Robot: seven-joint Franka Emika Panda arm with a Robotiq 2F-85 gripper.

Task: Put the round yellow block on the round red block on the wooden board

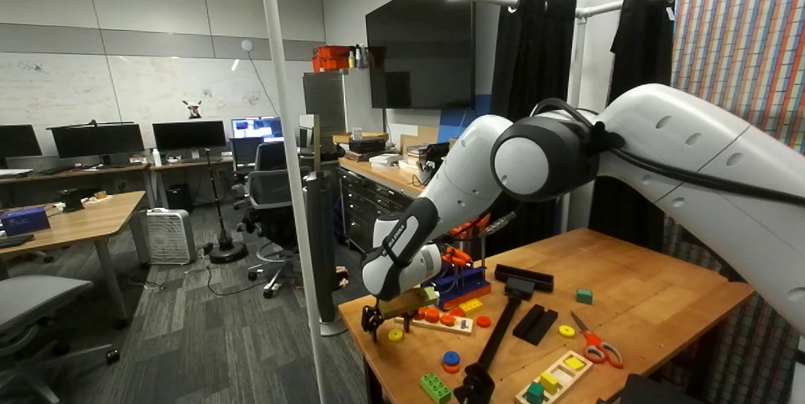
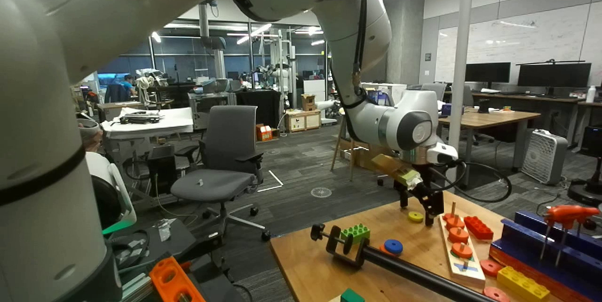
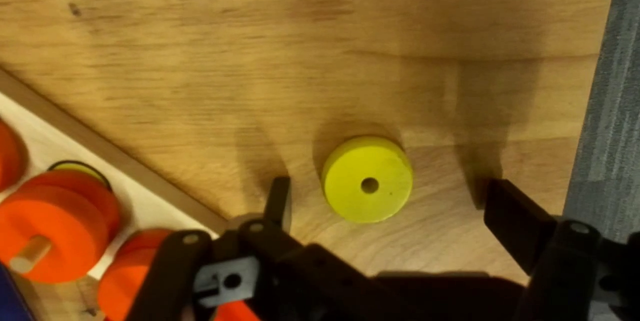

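Black gripper (image 3: 386, 195), jaws spread; round, holed yellow block (image 3: 352, 181) between them; grained wooden table (image 3: 200, 36) below.

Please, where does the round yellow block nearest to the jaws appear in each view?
In an exterior view: yellow block, bottom centre.
In an exterior view: yellow block, lower right of centre.
In the wrist view: yellow block, slightly below and right of centre.
Shared landmark: the wooden board with red discs.

An office-like lab: a robot arm (image 1: 547, 158), with whiteboard (image 1: 163, 86), monitors (image 1: 188, 134) and swivel chairs (image 1: 272, 190) well beyond its end effector (image 1: 391, 333).
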